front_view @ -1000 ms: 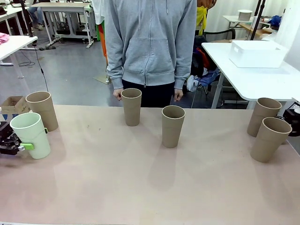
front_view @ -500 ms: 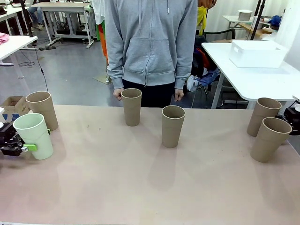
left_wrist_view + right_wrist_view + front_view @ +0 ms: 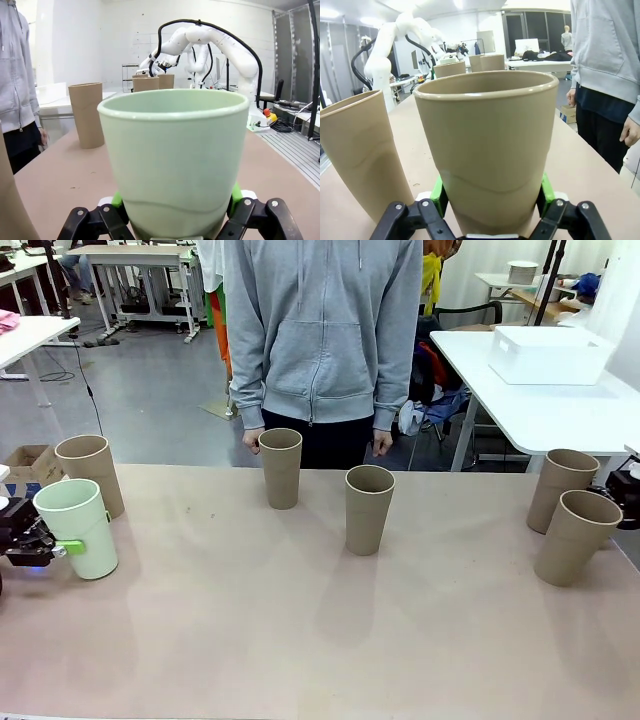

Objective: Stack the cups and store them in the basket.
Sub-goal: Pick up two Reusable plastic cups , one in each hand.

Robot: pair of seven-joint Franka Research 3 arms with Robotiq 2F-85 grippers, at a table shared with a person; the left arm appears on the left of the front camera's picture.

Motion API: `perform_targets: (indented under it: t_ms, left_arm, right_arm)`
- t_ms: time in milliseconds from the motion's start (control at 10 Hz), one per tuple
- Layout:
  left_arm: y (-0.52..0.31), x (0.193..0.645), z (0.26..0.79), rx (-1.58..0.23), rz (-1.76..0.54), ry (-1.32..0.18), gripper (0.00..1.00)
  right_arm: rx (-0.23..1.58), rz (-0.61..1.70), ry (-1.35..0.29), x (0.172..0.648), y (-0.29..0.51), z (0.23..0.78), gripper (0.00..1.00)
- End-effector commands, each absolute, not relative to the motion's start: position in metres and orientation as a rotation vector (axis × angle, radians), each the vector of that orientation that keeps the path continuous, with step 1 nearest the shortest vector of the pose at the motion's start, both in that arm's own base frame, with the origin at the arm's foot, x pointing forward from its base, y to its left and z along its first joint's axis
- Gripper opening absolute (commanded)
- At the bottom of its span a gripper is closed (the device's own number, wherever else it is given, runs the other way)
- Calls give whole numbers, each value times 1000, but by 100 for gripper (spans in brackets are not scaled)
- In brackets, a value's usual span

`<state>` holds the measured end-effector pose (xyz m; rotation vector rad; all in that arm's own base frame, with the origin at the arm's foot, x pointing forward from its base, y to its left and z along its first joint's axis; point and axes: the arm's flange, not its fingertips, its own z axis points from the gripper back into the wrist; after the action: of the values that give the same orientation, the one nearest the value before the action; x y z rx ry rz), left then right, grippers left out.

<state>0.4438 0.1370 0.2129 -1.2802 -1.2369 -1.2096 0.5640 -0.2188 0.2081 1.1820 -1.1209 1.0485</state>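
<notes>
Change: the left fingers [image 3: 68,548], clamped low on the green cup [image 3: 77,530], have shifted it slightly inward along the counter [image 3: 300,640] edge. The right fingers [image 3: 438,194] have just closed on the farther right tan cup [image 3: 560,488], pads on either side of its lower wall.

Judgement: both pickups made, so stacking can start.

Four other cups [image 3: 369,510] stand loose. The basket [image 3: 548,355] sits on a side counter [image 3: 560,410], far right, well apart.
</notes>
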Motion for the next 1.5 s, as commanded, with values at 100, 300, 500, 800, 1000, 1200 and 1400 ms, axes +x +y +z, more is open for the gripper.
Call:
perform_targets:
  t_ms: [100, 300, 500, 800, 1000, 1200, 1400]
  left_arm:
    - [131, 427, 207, -1254, -1238, -1290, 50]
    - [130, 426, 206, -1315, -1206, -1244, 41]
    - [138, 444, 217, -1273, -1216, -1258, 41]
    - [138, 444, 217, -1273, -1216, -1258, 41]
    - [127, 430, 242, -1276, -1219, -1267, 85]
    - [110, 410, 280, -1266, -1191, -1268, 85]
    - [98, 386, 314, -1247, -1180, -1278, 85]
  right_arm:
    - [1183, 1055, -1129, 561, -213, 215, 40]
    - [1185, 1050, -1120, 564, -218, 208, 55]
    - [1185, 1050, -1120, 564, -218, 208, 55]
    - [1185, 1050, -1120, 564, -218, 208, 55]
    - [1152, 1012, -1167, 557, -208, 234, 84]
    - [1102, 1012, -1217, 548, -189, 274, 84]
    - [1059, 1005, -1233, 532, -173, 314, 84]
